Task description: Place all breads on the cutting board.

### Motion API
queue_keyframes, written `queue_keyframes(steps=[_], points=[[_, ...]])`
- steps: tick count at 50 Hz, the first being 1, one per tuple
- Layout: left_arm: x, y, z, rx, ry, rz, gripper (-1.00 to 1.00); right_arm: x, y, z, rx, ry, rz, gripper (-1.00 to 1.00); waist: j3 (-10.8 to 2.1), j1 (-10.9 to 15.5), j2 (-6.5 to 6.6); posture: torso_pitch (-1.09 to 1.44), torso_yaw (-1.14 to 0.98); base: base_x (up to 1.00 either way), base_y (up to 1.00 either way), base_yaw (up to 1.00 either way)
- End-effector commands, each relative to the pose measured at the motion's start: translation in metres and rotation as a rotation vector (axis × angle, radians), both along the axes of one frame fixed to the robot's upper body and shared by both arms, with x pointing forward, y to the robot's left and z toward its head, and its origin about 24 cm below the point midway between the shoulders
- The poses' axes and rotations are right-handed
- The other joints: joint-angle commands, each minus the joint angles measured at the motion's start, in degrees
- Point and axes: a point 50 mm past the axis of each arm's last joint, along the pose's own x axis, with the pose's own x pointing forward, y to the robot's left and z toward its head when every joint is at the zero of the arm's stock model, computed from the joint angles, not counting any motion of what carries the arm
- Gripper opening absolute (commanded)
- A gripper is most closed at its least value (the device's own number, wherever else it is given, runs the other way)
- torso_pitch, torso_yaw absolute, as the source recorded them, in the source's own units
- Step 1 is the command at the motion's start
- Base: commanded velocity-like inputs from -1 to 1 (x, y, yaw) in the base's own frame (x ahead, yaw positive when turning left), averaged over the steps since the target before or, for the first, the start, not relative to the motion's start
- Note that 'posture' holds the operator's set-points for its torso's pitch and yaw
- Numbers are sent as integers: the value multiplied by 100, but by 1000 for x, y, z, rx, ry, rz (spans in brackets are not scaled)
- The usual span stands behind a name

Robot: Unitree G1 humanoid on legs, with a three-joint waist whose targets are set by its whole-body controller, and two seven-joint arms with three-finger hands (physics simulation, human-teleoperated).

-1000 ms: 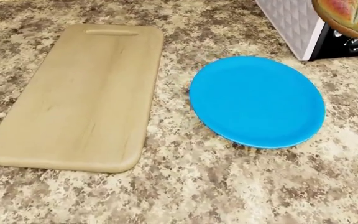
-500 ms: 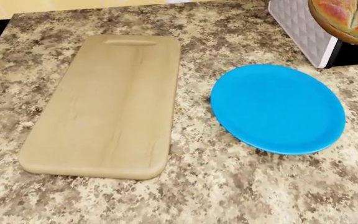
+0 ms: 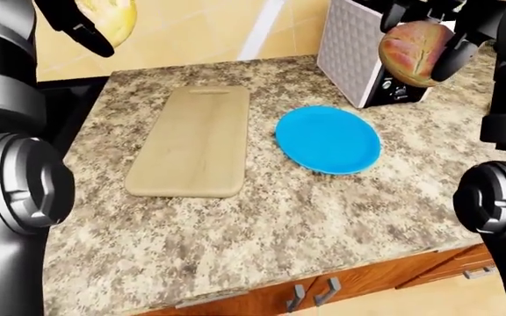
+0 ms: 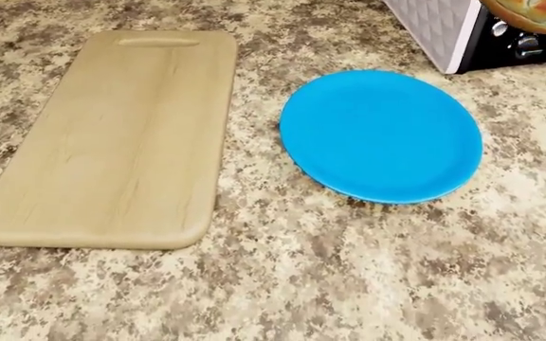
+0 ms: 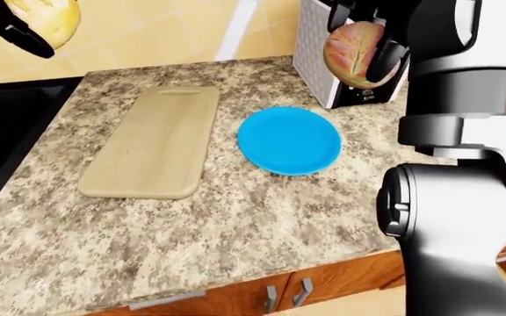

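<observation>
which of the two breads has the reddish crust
The bread in the right hand, the round loaf held up in front of the toaster. Its crust is reddish-brown with a split; the bread in the left hand is pale yellow.

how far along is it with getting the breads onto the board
Nothing is placed: the cutting board is bare. Both breads are in hand, a yellowish roll in the left hand and a reddish loaf in the right hand. Both placements remain.
</observation>
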Motion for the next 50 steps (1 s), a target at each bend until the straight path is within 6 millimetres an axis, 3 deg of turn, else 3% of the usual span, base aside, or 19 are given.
queue_keyframes(steps=[1, 3, 7, 8, 10, 11, 13, 14, 15, 16, 20, 22, 23, 24, 27, 50], points=[[-12, -2, 26, 13, -102, -6, -100, -12, 2, 26, -23, -124, 1, -100, -344, 44, 23, 0, 0, 0, 0, 16], [-12, -2, 27, 12, -103, -5, -100, -12, 2, 26, -22, -118, 5, -100, -358, 162, 81, 0, 0, 0, 0, 74], [-12, -2, 26, 13, -100, -3, -100, -12, 3, 24, -21, -107, 10, -100, -296, 88, 35, 0, 0, 0, 0, 100], [-12, -2, 26, 12, -100, -3, -100, -11, 3, 23, -21, -107, 11, -100, -382, 189, 111, 0, 0, 0, 0, 100], [-12, -1, 26, 12, -99, -2, -100, -11, 4, 23, -19, -107, 12, -100, -444, 165, 89, 0, 0, 0, 0, 100], [-12, -1, 26, 12, -99, -1, -100, -11, 4, 23, -19, -107, 12, -100, -427, 172, 22, 0, 0, 0, 0, 100], [-11, -1, 25, 12, -97, -1, -100, -11, 3, 21, -18, -103, 11, -100, -329, 169, -329, 0, 0, 0, 0, 100], [-11, -1, 24, 12, -96, -1, -100, -11, 2, 19, -22, -97, 6, -100, -352, 213, -434, 0, 0, 0, 0, 100], [-11, 0, 24, 14, -95, -1, -100, -10, 1, 17, -36, -90, 0, -100, -286, 97, -361, 0, 0, 0, 0, 49], [-11, 0, 24, 10, -96, -1, -100, -10, 2, 15, -14, -64, 17, -100, -151, 84, -368, 0, 0, 0, 0, 0], [-11, 0, 23, 11, -94, 2, -100, -10, 1, 14, -29, -71, 8, -100, -190, 62, -185, 0, 0, 0, 0, 0], [-11, 1, 24, 10, -95, 4, -100, -10, 1, 14, -29, -73, 8, -100, -221, 7, 11, 0, 0, 0, 0, 0], [-11, 1, 23, 11, -94, 5, -100, -10, 1, 14, -28, -73, 8, -100, -242, -56, 44, 0, 0, 0, 0, 0], [-11, 2, 23, 9, -94, 6, -100, -10, 1, 14, -30, -75, 7, -100, -167, -28, 7, 0, 0, 0, 0, 0], [-11, 2, 22, 9, -93, 6, -100, -10, 0, 14, -31, -78, 3, -100, -214, -51, 9, 0, 0, 0, 0, 0], [-10, 3, 19, 14, -87, 9, -100, -8, 0, 12, -25, -78, -4, -100, -220, -5, -26, 0, 0, 0, 0, 0]])
